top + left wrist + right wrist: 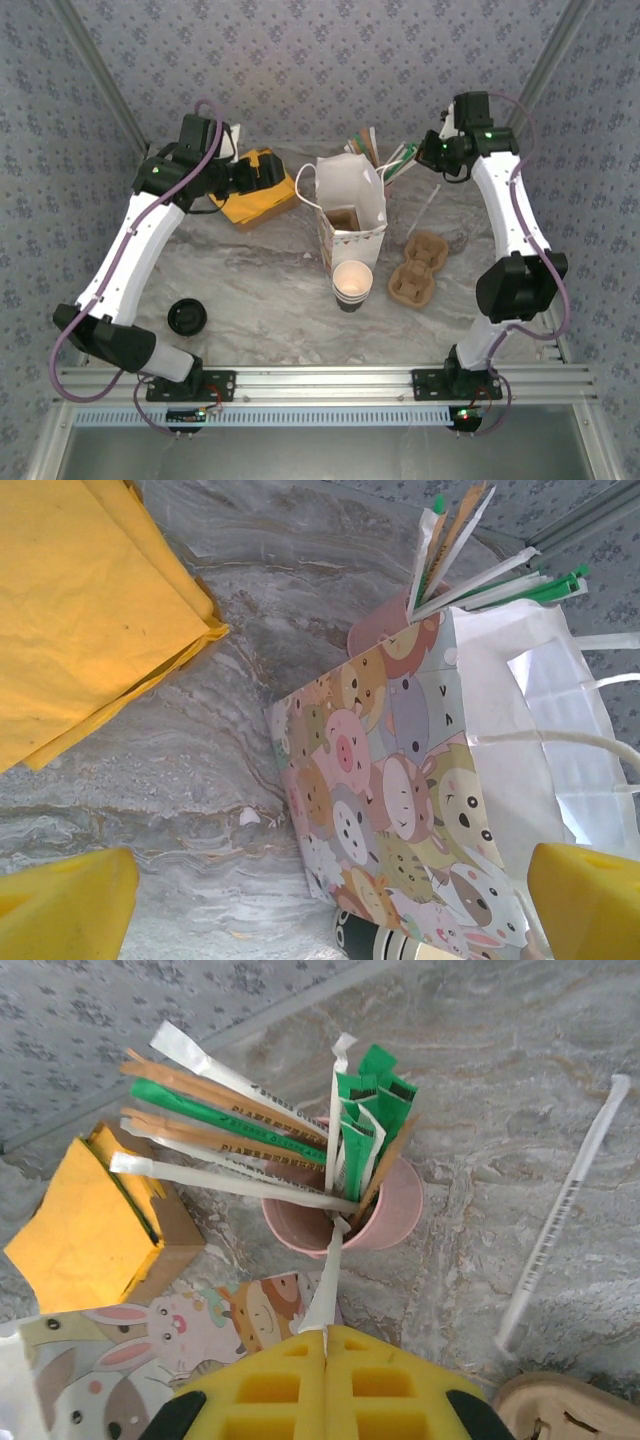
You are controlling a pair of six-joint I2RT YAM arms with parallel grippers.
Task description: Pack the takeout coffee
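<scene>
The takeout coffee (pixel 352 283) is a stack of small paper cups standing open-topped just in front of the animal-print paper bag (pixel 350 205). Its dark ringed base (pixel 385 943) peeks out beside the bag (pixel 400 790) in the left wrist view. My left gripper (pixel 265 170) hovers open over the yellow napkins, its yellow fingers (pixel 65 905) wide apart with nothing between them. At the back right, my right gripper (pixel 325 1332) is shut on a white wrapped stick (pixel 330 1280), whose far end is in the pink cup (pixel 395 1215).
A stack of yellow napkins (pixel 255 195) lies left of the bag. A brown two-cup carrier (pixel 418 268) sits right of the coffee, and a black lid (pixel 187 317) lies near the front left. A loose white straw (pixel 560 1220) rests on the marble right of the pink cup.
</scene>
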